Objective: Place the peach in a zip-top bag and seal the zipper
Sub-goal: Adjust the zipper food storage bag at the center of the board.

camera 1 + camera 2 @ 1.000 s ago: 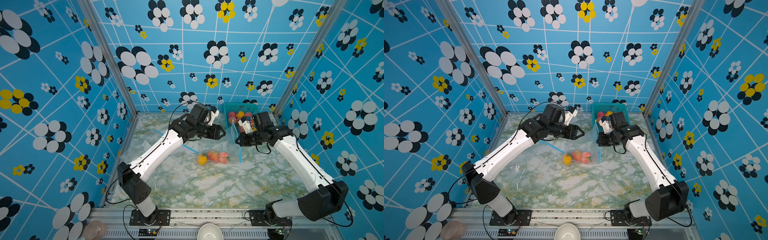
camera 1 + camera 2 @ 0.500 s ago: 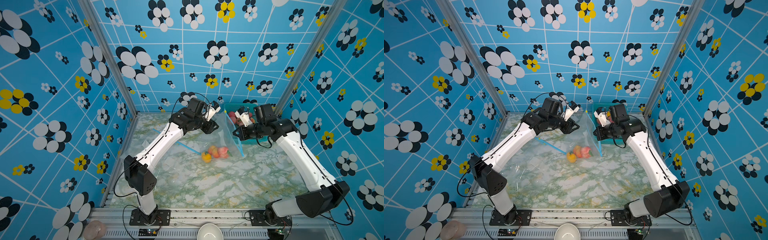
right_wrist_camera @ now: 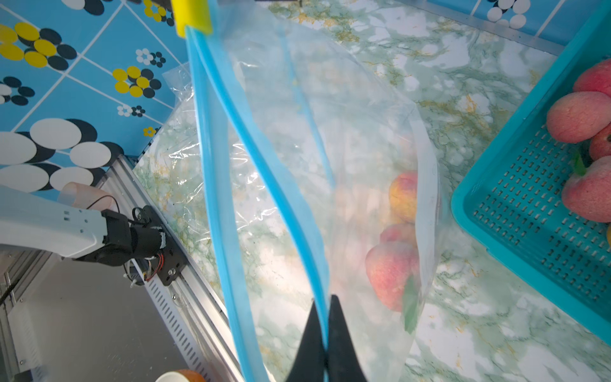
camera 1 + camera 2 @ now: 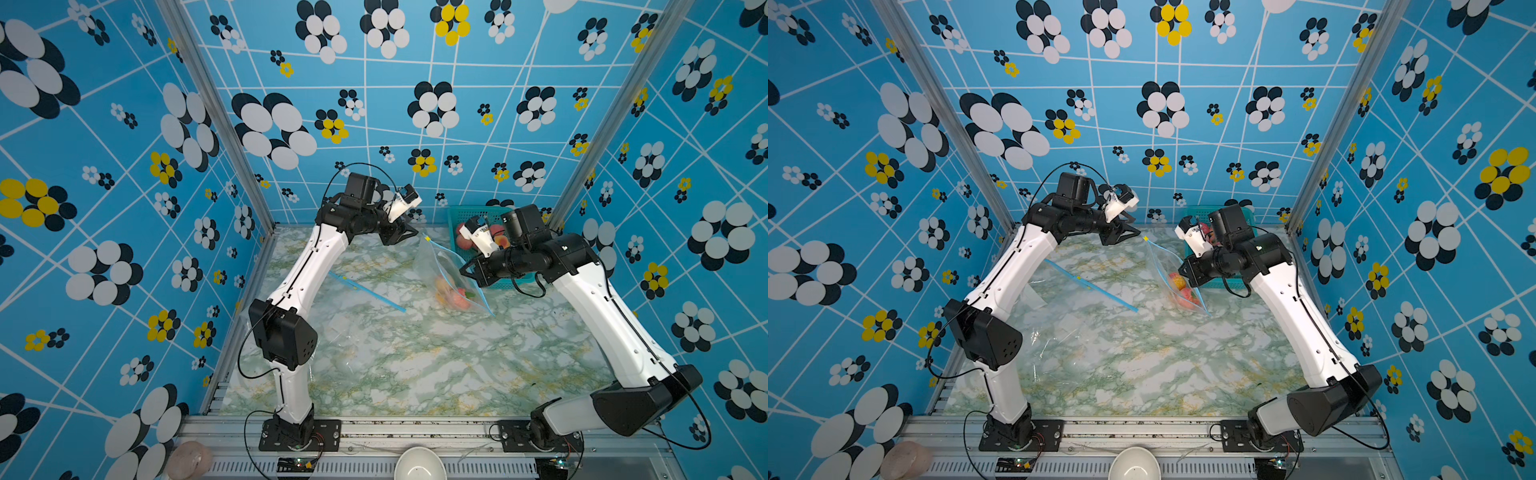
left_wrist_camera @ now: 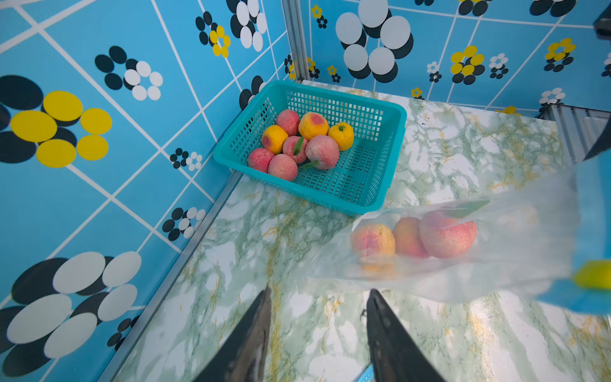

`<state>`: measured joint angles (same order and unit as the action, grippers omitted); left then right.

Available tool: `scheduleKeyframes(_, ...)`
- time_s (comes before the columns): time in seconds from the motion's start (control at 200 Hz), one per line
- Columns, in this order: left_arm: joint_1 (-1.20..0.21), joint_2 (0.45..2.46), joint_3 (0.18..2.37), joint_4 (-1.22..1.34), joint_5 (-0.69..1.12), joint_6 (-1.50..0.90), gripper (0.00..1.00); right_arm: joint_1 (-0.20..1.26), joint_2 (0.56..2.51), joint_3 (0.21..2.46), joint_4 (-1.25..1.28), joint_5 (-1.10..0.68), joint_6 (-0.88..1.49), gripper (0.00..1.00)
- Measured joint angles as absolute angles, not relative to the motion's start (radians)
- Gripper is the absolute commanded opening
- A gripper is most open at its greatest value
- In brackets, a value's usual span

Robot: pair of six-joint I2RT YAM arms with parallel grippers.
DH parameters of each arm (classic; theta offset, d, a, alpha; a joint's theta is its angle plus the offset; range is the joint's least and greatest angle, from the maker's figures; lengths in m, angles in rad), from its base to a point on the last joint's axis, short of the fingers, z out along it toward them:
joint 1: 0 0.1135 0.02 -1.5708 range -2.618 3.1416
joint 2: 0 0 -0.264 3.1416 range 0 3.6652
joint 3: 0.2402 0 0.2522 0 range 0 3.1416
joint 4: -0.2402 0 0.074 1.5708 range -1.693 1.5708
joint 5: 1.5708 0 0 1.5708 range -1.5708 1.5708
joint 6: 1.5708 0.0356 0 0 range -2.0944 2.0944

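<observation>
The right gripper (image 3: 325, 306) pinches the zip-top bag (image 3: 347, 115) by its blue zipper strip, peaches (image 5: 446, 234) sagging at its bottom beside the basket (image 5: 400, 119) at the worktop's (image 4: 415, 353) far right corner. The left gripper (image 5: 319, 292) gapes empty nearby. A second ago the bag lay lower.

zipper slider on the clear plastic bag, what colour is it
Yellow slider, clearest in the right wrist view.
</observation>
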<state>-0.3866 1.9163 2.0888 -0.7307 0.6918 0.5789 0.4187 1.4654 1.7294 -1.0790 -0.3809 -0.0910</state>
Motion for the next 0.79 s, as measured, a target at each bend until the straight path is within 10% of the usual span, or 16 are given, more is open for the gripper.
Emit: scheduleKeyframes(0.795, -0.357, 1.899, 1.998, -0.791, 0.786, 0.815, 0.52, 0.360, 1.510, 1.818, -1.149, -0.387, -0.169, 0.00)
